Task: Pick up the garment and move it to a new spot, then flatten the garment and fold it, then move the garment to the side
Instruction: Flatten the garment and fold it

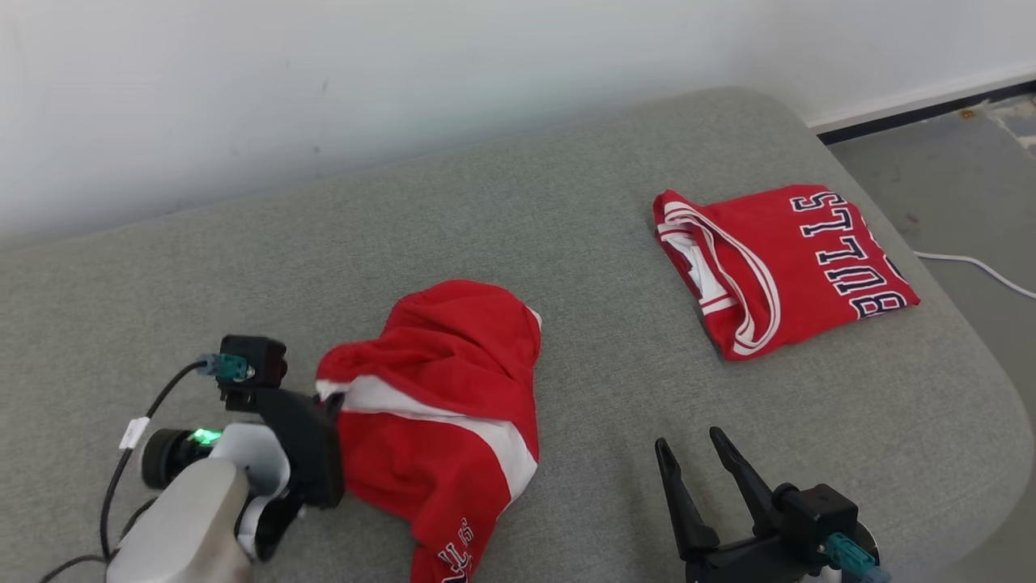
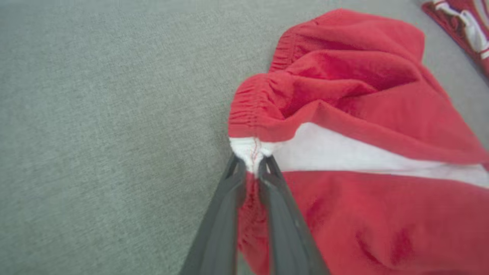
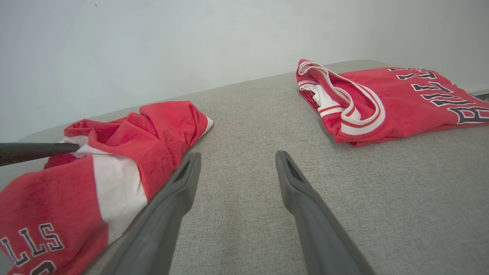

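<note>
Plainly, the job is at its first step. In the head view, the crumpled red garment [image 1: 441,389] lies on the near left of the grey cushion [image 1: 566,202], neither flattened nor folded. A folded red jersey [image 1: 781,267] rests at the far right, well apart. Lifting, moving, flattening, folding and setting aside all seem left to do. The left gripper [image 1: 330,411] meets the garment's left edge. The right gripper [image 1: 688,441] hovers near right, fingers spread, holding nothing. In the left wrist view, the left fingers are pressed together, pinching the white seam at the gathered waistband. In the right wrist view, the spread fingers point over bare cushion between the two red pieces, touching neither.
</note>
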